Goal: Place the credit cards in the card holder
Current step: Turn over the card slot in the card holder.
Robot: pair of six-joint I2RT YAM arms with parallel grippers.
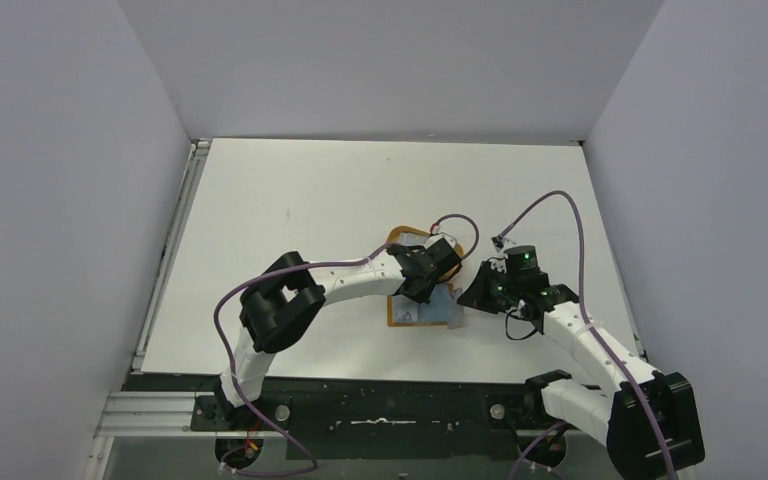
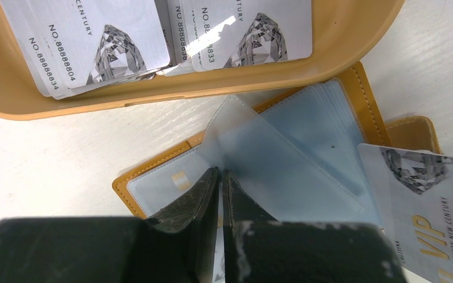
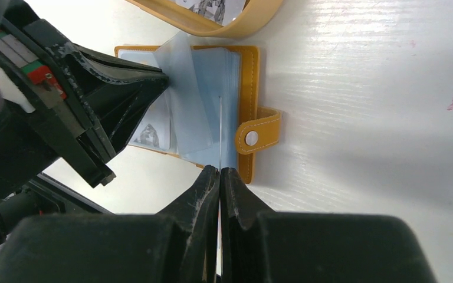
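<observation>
The orange-brown card holder [image 2: 363, 94] lies open on the table, its clear pockets fanned upward. My left gripper [image 2: 221, 172] is shut on one clear pocket leaf and holds it lifted off the stack. My right gripper [image 3: 219, 170] is shut on a credit card [image 3: 219, 132], seen edge-on as a thin line over the holder [image 3: 249, 76] beside its snap tab [image 3: 258, 133]. The left wrist view shows that same card [image 2: 430, 206] flat, with a diamond picture and VIP print, at the holder's right edge. In the top view only the left gripper is over the holder [image 1: 410, 312]; the right one is off its right side.
A tan shallow tray [image 2: 212, 82] sits just behind the holder and holds several more diamond-printed cards [image 2: 94, 35]. Its rim [image 3: 242, 23] is close to the lifted leaf. The left arm's black fingers [image 3: 124, 88] crowd the holder's left side. White walls enclose the table.
</observation>
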